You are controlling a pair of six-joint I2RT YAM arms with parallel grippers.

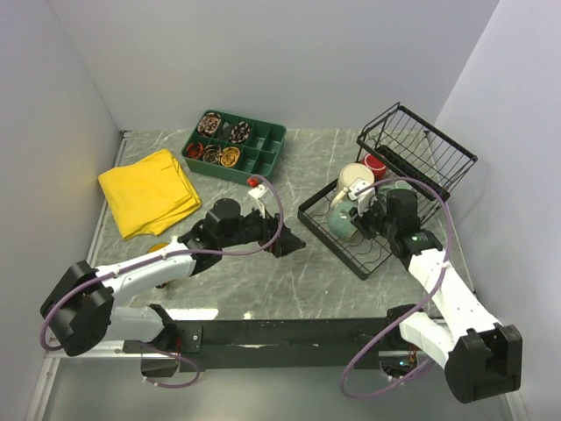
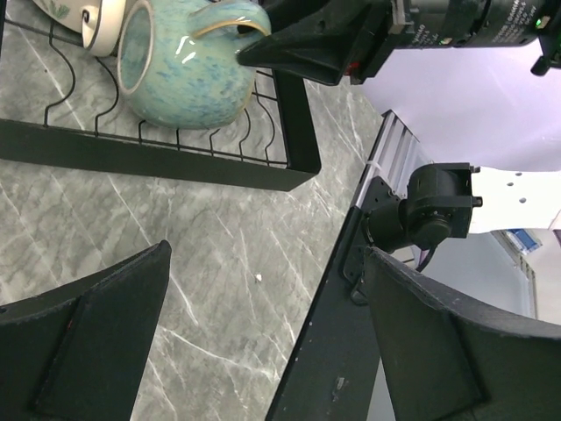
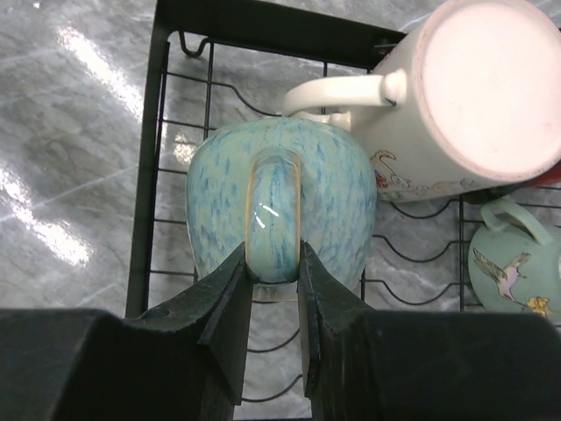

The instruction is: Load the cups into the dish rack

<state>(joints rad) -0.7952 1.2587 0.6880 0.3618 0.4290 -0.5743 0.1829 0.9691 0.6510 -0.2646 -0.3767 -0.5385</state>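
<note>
The black wire dish rack (image 1: 329, 241) stands at the right, its raised basket end (image 1: 421, 145) at the far side. On its slotted base the larger grey-green cup (image 3: 333, 193) lies on its side, handle up. My right gripper (image 3: 274, 263) is shut on that handle. In the left wrist view the same cup (image 2: 184, 74) shows its mouth. A cream cup (image 3: 478, 88) sits upside down beside it, a small pale teal cup (image 3: 517, 272) is just behind, and a red cup (image 1: 375, 165) is further back. My left gripper (image 2: 263, 324) hangs open over bare table to the left of the rack (image 2: 175, 162).
A folded yellow cloth (image 1: 149, 189) lies at the far left. A dark green compartment tray (image 1: 235, 149) with small items stands at the back. A black bar (image 1: 289, 331) runs along the table's near edge. Walls close in on both sides.
</note>
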